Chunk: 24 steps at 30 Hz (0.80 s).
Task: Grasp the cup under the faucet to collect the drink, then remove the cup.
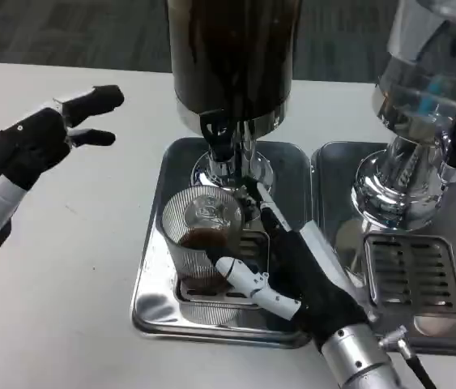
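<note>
the right hand (292, 271) is open beside the filled cup (201, 239) under the faucet (216, 134); next, grasp it and lift it away. the left hand (29, 154) hovers with fingers spread.

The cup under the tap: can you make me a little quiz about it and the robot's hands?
1. True or false: the cup has dark drink in it.
2. Which hand is at the cup? A) left hand B) right hand
3. Fill in: the cup stands on a shiny metal ____ under the faucet.

Key: 1 true. 2 B; its fingers are open beside the cup, while the left hand hangs over the white table, apart from the dispenser, holding nothing. 3 tray.
</note>
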Tool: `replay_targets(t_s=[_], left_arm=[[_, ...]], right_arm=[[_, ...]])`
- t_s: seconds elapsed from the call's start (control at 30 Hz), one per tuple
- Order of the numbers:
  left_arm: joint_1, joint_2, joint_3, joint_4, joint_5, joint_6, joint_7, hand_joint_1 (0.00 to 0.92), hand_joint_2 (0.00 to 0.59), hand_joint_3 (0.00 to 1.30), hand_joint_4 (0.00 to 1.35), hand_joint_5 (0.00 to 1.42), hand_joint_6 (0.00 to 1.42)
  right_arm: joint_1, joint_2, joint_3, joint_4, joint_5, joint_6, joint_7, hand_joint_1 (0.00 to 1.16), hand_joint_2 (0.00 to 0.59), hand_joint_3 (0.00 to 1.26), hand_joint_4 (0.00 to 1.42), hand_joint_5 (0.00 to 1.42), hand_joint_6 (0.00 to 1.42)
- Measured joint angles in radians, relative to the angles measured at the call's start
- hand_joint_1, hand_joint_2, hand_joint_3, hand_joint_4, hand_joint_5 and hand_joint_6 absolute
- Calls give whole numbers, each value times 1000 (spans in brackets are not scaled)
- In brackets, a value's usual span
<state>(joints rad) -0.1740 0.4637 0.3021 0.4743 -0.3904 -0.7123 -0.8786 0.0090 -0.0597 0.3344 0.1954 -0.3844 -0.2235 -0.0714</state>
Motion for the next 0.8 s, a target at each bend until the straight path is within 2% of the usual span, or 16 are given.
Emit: replay_targets(t_s=[0.3,0.53,0.8], left_arm=[[90,0,15,-42,0,19,31,0,127,293,162,127,291],[101,0,27,-53,-1,32,41,0,132,305,176,130,302],[102,0,29,-53,-1,34,41,0,139,327,199,141,311]], right_arm=[[-40,-3,-2,58,38,-16,42,269,205,0,0,0,0],[-55,-15,2,73,26,-25,48,260,191,0,0,0,0],[-73,-23,10,83,11,-20,49,381,197,0,0,0,0]])
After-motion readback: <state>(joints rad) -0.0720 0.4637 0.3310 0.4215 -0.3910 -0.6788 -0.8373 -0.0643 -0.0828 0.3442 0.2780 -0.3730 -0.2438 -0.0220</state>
